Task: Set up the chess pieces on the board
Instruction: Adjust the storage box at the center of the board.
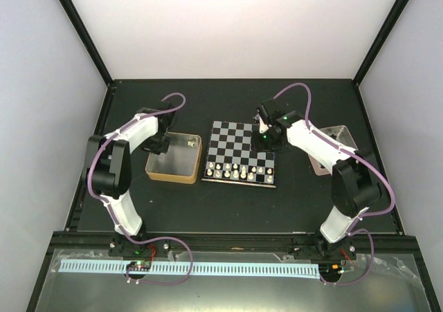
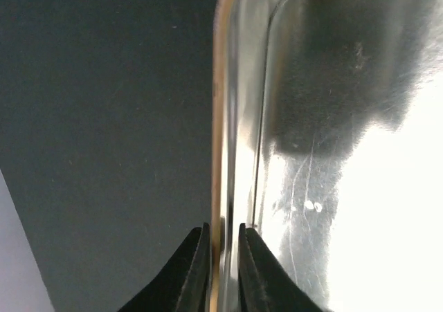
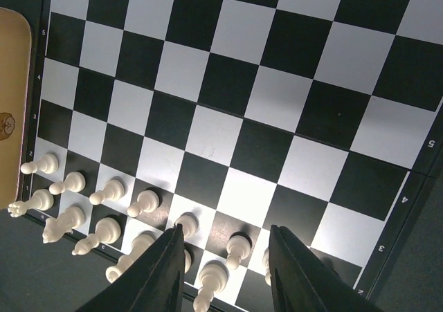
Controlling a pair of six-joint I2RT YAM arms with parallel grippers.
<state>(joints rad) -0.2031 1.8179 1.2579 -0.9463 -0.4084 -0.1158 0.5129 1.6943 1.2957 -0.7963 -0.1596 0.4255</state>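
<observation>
Left gripper [image 2: 223, 229]: my jaws are slightly open around the gold-edged wall of the tin [image 2: 242, 118], one finger outside and one inside. The tin sits left of the board [image 3: 228, 84], apart from it.

Right gripper [image 3: 227, 230]: my jaws are spread and empty, hanging over the board's right side. White pieces [image 3: 111, 191] stand in two rows along the near edge. No pawn lies between my fingers.
</observation>
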